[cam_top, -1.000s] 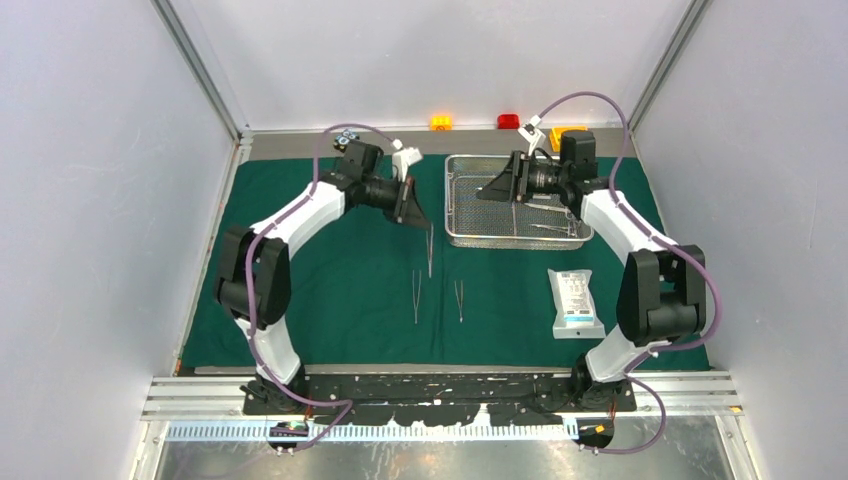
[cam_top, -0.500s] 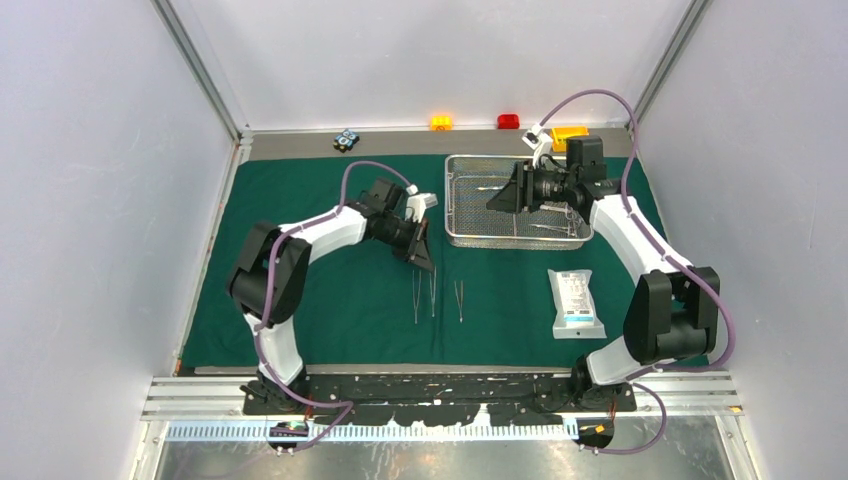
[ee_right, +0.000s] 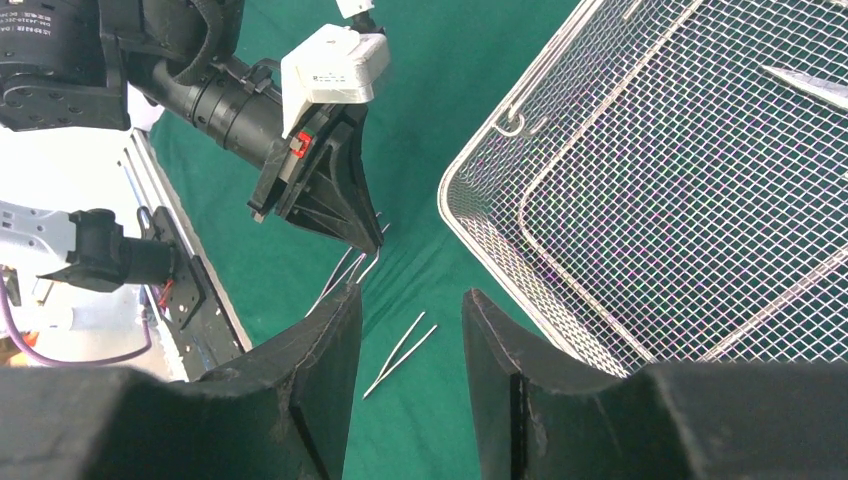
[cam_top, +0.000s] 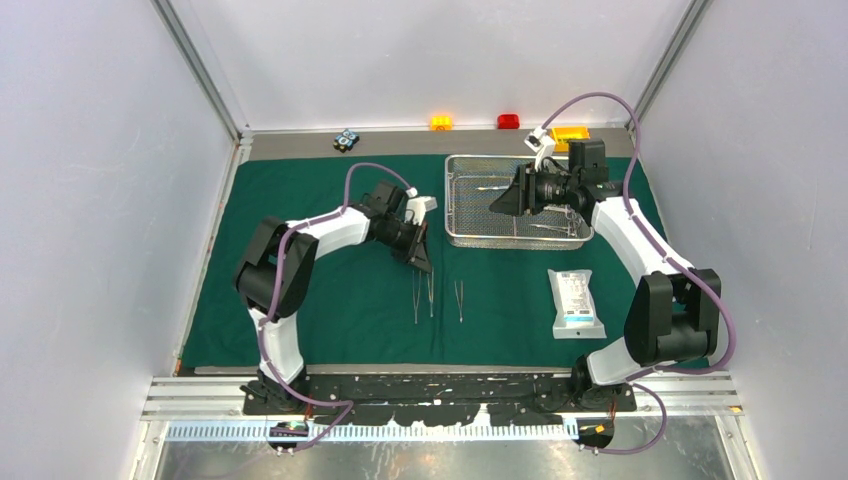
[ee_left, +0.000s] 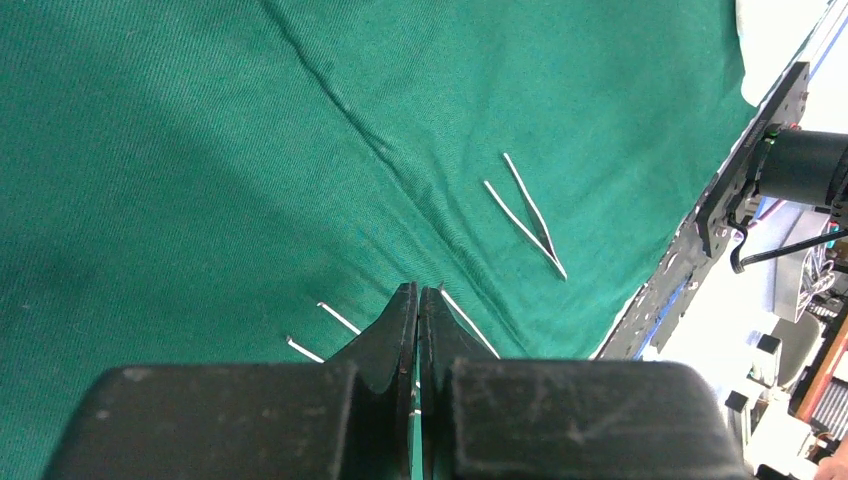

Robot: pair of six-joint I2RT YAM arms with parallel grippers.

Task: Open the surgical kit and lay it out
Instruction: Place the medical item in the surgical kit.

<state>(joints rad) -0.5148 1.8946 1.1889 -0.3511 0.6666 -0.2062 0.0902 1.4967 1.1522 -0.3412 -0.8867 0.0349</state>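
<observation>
The left gripper (cam_top: 428,266) is clenched on the far end of the forceps (cam_top: 431,295), which lie on the cloth (cam_top: 330,300) in front of the tray's (cam_top: 500,243) left corner. The right gripper (ee_right: 410,300) is held open above the tray's left part. The pouch (cam_top: 575,300) lies in front of the tray's right end.

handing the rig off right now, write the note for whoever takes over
Left gripper: shut on the far end of the forceps, low over the drape.
Right gripper: open, empty, hovering above the left part of the tray.
Done: drape spread flat; pouch lies on it at the right; tweezers and a second pair lie on it in the middle, either side of the forceps.
Left: release the forceps, then move the tools still in the tray out onto the drape.
</observation>
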